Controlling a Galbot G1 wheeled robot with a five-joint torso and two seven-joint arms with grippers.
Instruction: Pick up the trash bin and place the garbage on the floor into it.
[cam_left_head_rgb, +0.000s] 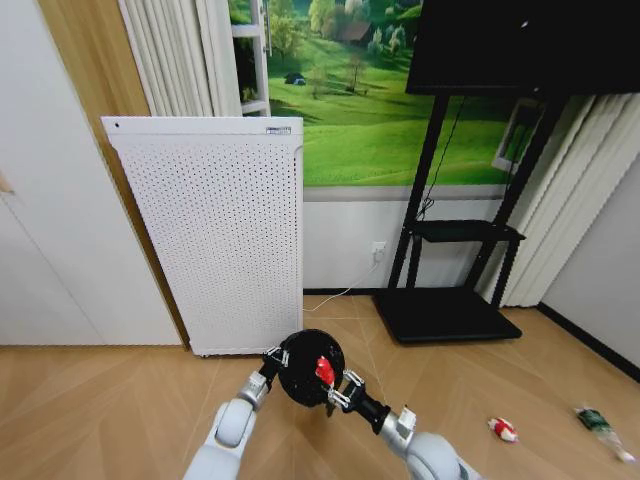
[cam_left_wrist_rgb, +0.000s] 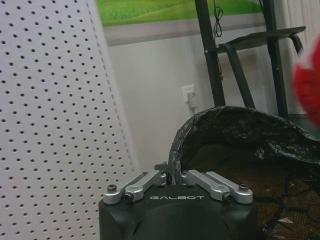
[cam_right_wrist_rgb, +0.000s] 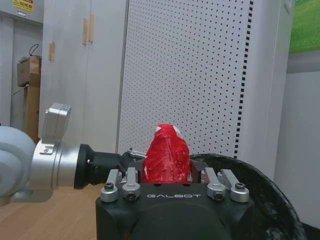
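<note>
The black mesh trash bin (cam_left_head_rgb: 308, 366) hangs above the floor, lined with a black bag. My left gripper (cam_left_head_rgb: 271, 361) is shut on its rim, and the left wrist view shows that grip (cam_left_wrist_rgb: 173, 174) on the bin's edge (cam_left_wrist_rgb: 235, 125). My right gripper (cam_left_head_rgb: 336, 386) is shut on a red piece of garbage (cam_left_head_rgb: 324, 371) held over the bin's mouth. In the right wrist view the red piece (cam_right_wrist_rgb: 167, 159) stands up between the gripper's fingers, with the bin rim (cam_right_wrist_rgb: 262, 192) beside it. A red-and-white piece (cam_left_head_rgb: 503, 430) and a small green bottle (cam_left_head_rgb: 600, 424) lie on the floor to the right.
A tall white perforated appliance (cam_left_head_rgb: 215, 240) stands against the wall just behind the bin. A black TV stand (cam_left_head_rgb: 450, 312) sits to the right of it, and a cable runs from the appliance to a wall socket (cam_left_head_rgb: 379, 249). Wooden floor spreads out to the right.
</note>
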